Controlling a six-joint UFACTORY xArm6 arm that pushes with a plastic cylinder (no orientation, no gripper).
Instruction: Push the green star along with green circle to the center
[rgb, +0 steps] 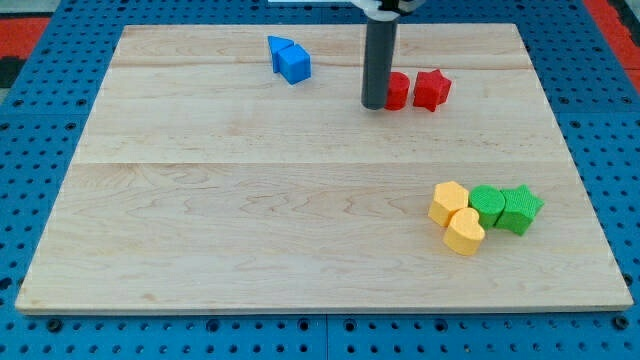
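My tip (376, 103) touches the red round block (397, 90) beside the red star (432, 89), well apart from the touching green circle (488, 205) and green star (520, 209). Claw state: cannot tell; only a rod shows.

This looks like a robotics lab bench. A pale wooden counter (250, 200) lies on a blue perforated base (30, 150) with regular rows of mounting holes, seen along every edge of the frame. Small coloured test blocks sit on the wood, and red flooring shows at the top corners.
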